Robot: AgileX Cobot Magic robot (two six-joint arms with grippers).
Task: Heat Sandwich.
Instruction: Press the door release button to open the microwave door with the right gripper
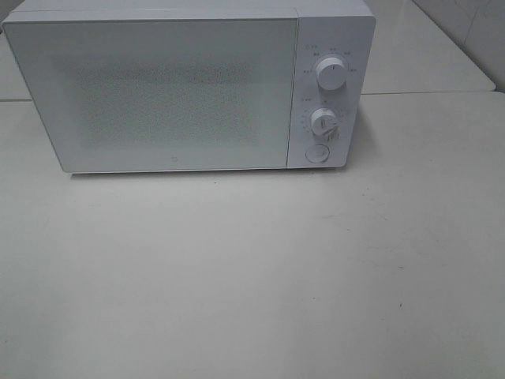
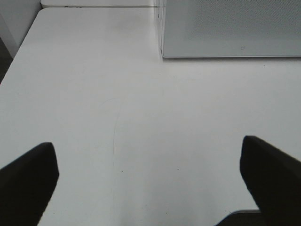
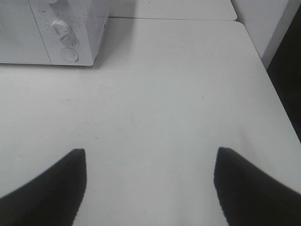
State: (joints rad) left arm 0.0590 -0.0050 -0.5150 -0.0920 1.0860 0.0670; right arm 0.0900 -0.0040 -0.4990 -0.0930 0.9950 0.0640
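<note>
On the pale tabletop [image 1: 252, 276] stands a shut white boxy microwave [image 1: 158, 87]; our left claw [image 2: 146, 142] and right claw [image 3: 150, 149] gape.

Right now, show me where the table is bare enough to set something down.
The table in front of the microwave is bare from side to side. A narrower bare strip runs to its right. Only the back is crowded, taken by the microwave.

A: Where is the high camera set?
B: Above the bench [image 1: 252, 276], facing forward and down at the microwave [image 1: 158, 87] front, fairly near.
A: And the wrist cameras?
B: Each looks low over the bench past its own tool. The left tool [image 2: 146, 142] view faces the door [image 2: 230, 28]. The right tool [image 3: 150, 149] view faces the control panel [image 3: 70, 33]. All three views share the microwave front and the bench.
</note>
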